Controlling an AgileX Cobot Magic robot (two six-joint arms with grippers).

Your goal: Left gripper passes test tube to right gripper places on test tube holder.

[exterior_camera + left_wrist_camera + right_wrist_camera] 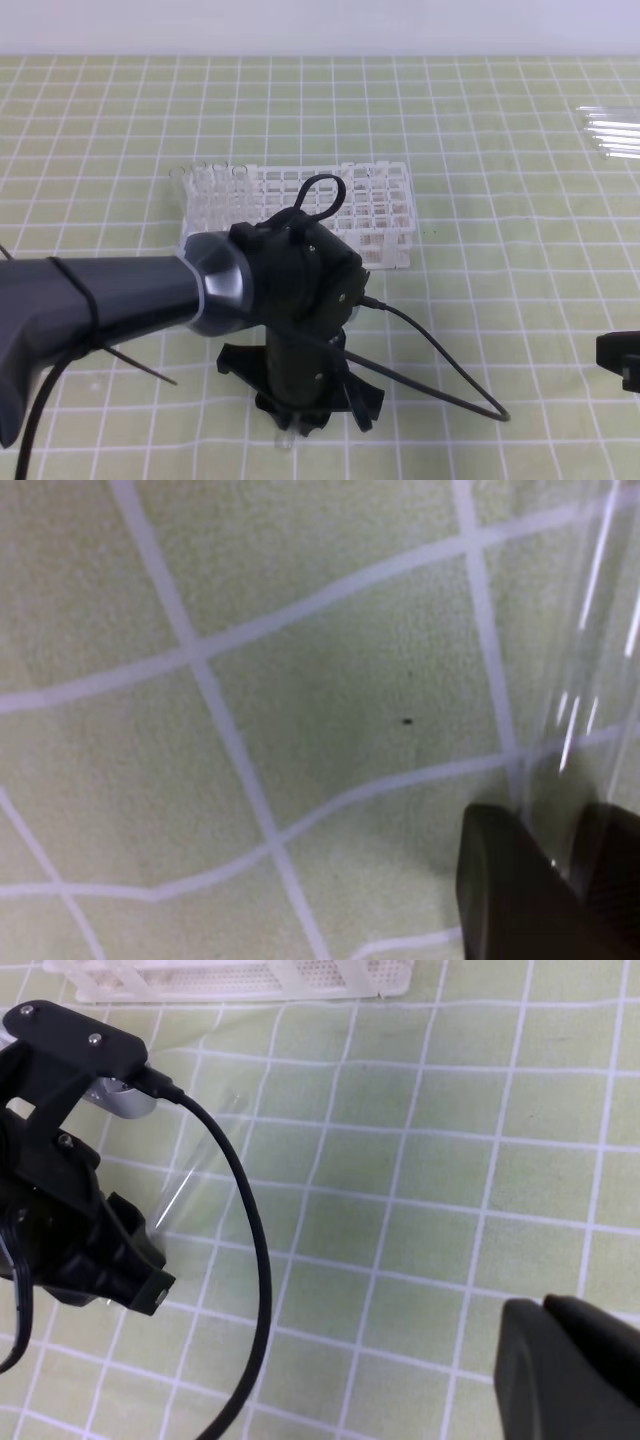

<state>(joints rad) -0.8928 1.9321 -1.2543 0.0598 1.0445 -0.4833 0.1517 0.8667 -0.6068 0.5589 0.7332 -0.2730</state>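
The left gripper (pixel 300 405) hung low near the cloth's front edge, jaws pointing down, and its wrist view showed the test tube (pixel 580 680) pinched between its fingers (pixel 510 890), its long axis running up and away from them. The right gripper (pixel 620 362) sat near the cloth's right edge, well apart from the tube; whether its jaws were open I cannot tell. The test tube holder (pixel 380 215) stood behind the left arm, toward the back edge
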